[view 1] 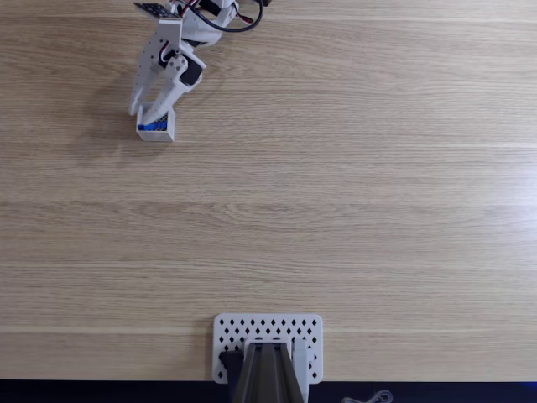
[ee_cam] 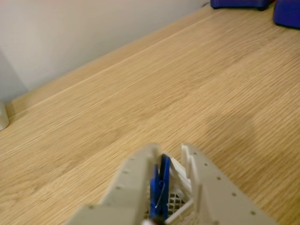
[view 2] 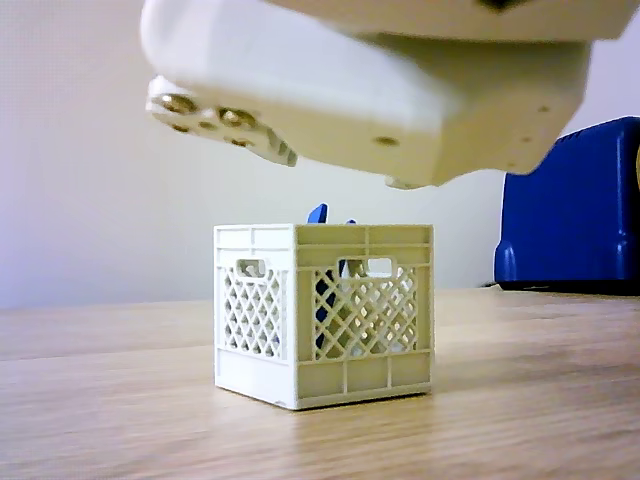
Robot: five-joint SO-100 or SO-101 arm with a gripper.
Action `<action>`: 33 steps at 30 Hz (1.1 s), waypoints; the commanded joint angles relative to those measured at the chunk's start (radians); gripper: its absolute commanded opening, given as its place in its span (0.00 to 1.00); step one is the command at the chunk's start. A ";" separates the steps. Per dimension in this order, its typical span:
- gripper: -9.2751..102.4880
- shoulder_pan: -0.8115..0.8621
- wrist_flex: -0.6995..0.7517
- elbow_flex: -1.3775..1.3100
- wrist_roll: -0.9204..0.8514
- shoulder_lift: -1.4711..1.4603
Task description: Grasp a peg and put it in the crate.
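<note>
- A hobby or lab robot workspace indoors.
- A pale oak-grain tabletop [view 1: 336,210] carries the setup.
- A white perforated base plate [view 1: 268,332] is fixed at its near edge.
- A plain off-white wall [view 2: 90,200] stands behind.
- A blue block-shaped object [view 2: 570,210] sits at the back.

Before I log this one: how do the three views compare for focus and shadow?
Fixed view: sharp, evenly lit, a soft shadow beside the gripper. Other view: the crate is crisp, while the arm housing above it and the blue object at right are soft. Wrist view: the gripper fingers and peg are blurred; a faint shadow lies on the table.
</note>
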 commanded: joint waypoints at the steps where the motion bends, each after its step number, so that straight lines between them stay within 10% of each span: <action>1: 0.08 -0.002 -0.021 -0.043 0.012 0.043; 11: 0.08 -0.264 0.169 0.187 0.348 0.492; 33: 0.08 -0.632 1.370 0.353 1.502 1.586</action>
